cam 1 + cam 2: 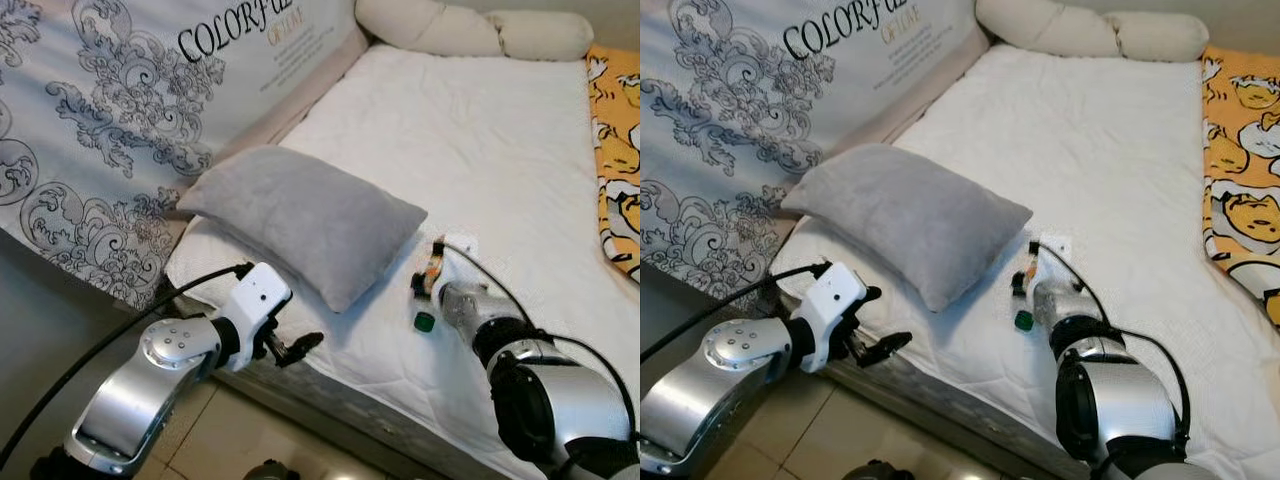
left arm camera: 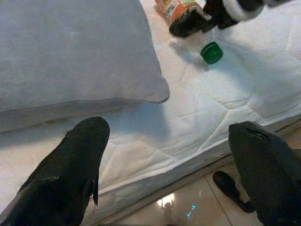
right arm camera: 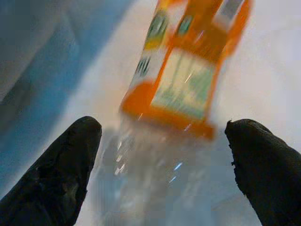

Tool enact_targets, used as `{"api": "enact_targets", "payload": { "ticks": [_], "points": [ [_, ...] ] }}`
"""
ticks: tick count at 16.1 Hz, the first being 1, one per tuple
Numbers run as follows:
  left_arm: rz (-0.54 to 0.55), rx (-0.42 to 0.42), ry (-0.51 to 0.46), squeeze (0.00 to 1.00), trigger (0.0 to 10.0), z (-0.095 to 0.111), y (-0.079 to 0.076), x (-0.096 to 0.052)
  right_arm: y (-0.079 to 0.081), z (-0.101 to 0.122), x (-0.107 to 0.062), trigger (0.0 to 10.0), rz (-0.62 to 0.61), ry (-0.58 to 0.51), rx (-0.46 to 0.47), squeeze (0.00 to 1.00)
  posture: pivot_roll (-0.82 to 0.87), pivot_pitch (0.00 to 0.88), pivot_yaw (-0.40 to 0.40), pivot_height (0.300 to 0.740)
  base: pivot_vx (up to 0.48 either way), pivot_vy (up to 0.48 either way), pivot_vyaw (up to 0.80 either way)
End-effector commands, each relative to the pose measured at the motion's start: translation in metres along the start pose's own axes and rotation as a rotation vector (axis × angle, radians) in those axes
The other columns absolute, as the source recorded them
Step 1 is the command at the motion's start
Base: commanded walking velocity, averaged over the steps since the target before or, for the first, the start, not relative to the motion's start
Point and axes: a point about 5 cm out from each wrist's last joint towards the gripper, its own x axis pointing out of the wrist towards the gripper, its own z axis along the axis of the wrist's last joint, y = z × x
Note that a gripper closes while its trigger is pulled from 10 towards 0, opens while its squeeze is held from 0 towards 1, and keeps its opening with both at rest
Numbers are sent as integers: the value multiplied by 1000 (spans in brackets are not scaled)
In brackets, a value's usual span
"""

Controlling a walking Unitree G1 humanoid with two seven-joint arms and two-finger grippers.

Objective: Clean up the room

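Observation:
A clear plastic bottle with an orange label lies on the white mattress, and a green cap shows at its near end. My right gripper is open and low over the bottle. The clear body lies between its black fingers, with the orange label just beyond them. A grey pillow rests at the near left corner of the bed. My left gripper hangs open by the mattress edge just below the pillow, holding nothing.
Cream pillows lie at the far end of the bed, and a yellow patterned blanket runs along the right side. A printed panel stands to the left. Tiled floor lies below, with a dark slipper near the bed.

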Motion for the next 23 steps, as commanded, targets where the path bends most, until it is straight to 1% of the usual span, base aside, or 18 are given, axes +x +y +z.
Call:
{"api": "enact_targets", "payload": {
  "ticks": [1,2,3,4,5,8,10,13,14,15,16,17,18,19,20,21,22,23],
  "points": [
    [-16,-1,13,0,10000,-1,-3,-3,3,-10,1,10000,18,51,30,0,129,111,103,740,0,0,0],
    [-16,-4,15,0,10000,-1,-3,-3,3,-11,1,10000,19,56,48,0,130,121,105,740,0,0,0],
    [-21,-8,18,0,10000,-1,-5,-5,4,-13,1,10000,23,62,86,0,128,134,104,740,0,0,0],
    [-26,-11,19,0,10000,-2,-6,-6,4,-13,1,5412,31,64,96,0,126,142,105,740,0,0,0],
    [-24,-18,22,0,10000,-2,-6,-6,5,-12,1,157,38,58,96,0,122,143,110,740,0,0,0],
    [-20,-33,21,0,10000,-3,-7,-7,8,-5,0,0,71,21,107,0,111,133,114,740,0,0,0],
    [-14,-39,19,0,10000,-4,-9,-6,9,-3,0,0,83,6,107,0,109,105,115,740,0,0,0],
    [33,-50,-3,0,10000,-3,-8,-3,9,-4,0,0,96,-7,91,0,107,67,113,740,0,0,0],
    [40,-51,-6,0,10000,-3,-8,-2,9,-4,0,0,97,-8,92,0,107,67,113,740,0,0,0],
    [151,-44,-5,0,10000,-6,-1,-1,6,-3,0,0,87,-17,95,0,101,37,114,740,0,0,0],
    [196,-55,-6,0,10000,-8,2,-1,4,-3,1,0,83,-28,83,0,99,23,114,740,0,0,0],
    [233,-92,-17,0,10000,-9,5,-3,2,-3,1,0,83,-36,67,0,86,0,111,740,0,0,0],
    [300,-126,-37,0,10000,-10,11,-6,-1,-2,1,0,89,-43,98,0,82,0,107,740,0,0,0],
    [363,-150,-50,0,10000,-13,16,-10,-4,-1,0,0,102,-53,155,0,78,0,100,740,0,0,0],
    [395,-171,-67,0,10000,-14,18,-12,-6,0,0,0,114,-65,192,0,73,0,93,740,0,0,0],
    [465,-214,-85,55,10000,-16,25,-17,-7,6,-4,0,187,-109,317,0,71,0,83,740,0,0,0],
    [508,-244,-92,275,10000,-17,29,-22,-12,10,-11,0,211,-180,322,0,63,0,76,740,0,0,0],
    [525,-261,-106,275,10000,-18,31,-25,-15,12,-18,549,217,-220,306,0,54,0,75,740,0,0,0]
  ]
}}
